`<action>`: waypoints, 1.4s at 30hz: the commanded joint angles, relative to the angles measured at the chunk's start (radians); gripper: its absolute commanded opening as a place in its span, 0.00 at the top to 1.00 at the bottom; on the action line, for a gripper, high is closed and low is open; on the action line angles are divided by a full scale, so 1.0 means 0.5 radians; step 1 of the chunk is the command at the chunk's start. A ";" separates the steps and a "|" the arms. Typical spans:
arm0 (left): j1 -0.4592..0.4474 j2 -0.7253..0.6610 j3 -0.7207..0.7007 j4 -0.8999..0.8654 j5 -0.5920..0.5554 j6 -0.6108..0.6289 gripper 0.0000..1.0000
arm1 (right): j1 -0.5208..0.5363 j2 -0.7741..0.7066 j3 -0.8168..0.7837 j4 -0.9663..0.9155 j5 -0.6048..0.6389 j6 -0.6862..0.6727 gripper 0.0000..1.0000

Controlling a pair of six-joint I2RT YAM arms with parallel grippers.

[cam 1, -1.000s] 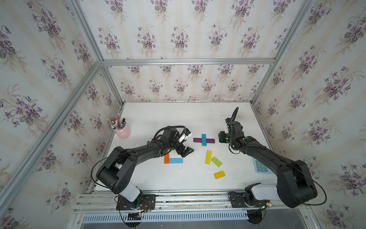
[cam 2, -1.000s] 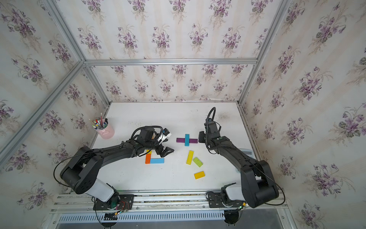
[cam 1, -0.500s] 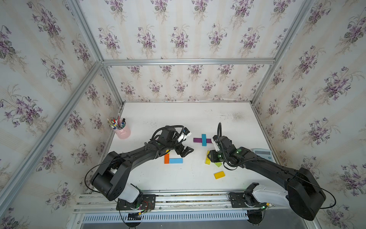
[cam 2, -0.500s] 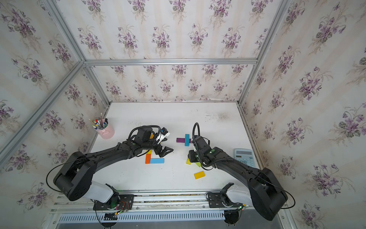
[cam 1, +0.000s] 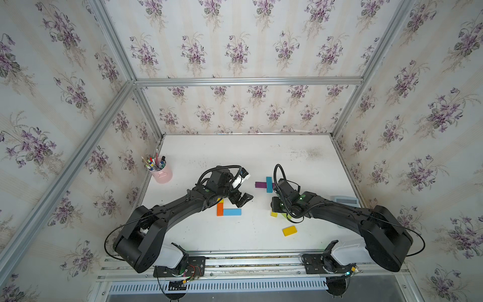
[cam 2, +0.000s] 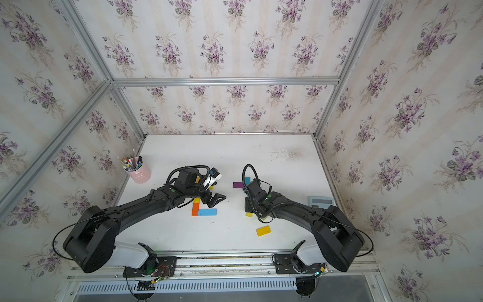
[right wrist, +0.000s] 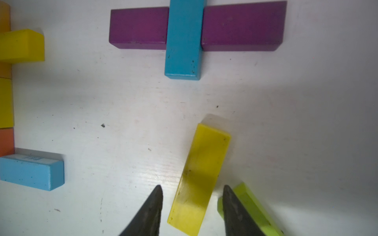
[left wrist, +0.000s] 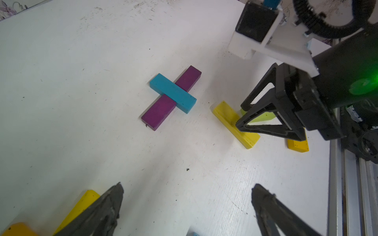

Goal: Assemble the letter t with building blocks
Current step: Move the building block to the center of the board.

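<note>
R arm stretched fwd, wrist tipped down: my right gripper (right wrist: 191, 186) has fingers apart, straddling the long yellow block (right wrist: 210, 147), w/ the lime block (right wrist: 251, 202) beside. L arm held high; left gripper (left wrist: 187, 184) spread wide, nothing btw, near the orange block (cam 1: 220, 209) + blue block (cam 1: 232, 212). Teal block (cam 1: 269, 183) lies across the purple block (cam 1: 260, 184).

Pink pen cup (cam 1: 162, 174) — grey calculator (cam 1: 345, 200) well apart

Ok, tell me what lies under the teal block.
The teal block lies crosswise on top of a purple block. The purple block's two ends stick out on either side. Its middle is covered by the teal block, so that part cannot be seen.
</note>
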 commanded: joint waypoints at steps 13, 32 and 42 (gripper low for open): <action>0.005 -0.001 -0.004 0.031 0.000 0.012 0.00 | -0.001 0.241 0.088 0.052 0.118 0.043 0.54; 0.057 -0.160 -0.035 -0.027 -0.232 -0.012 0.00 | 0.310 0.284 0.139 0.065 0.089 0.132 0.78; 0.142 -0.154 -0.044 -0.025 -0.361 -0.119 0.00 | 0.416 0.517 0.267 0.096 0.041 0.184 0.71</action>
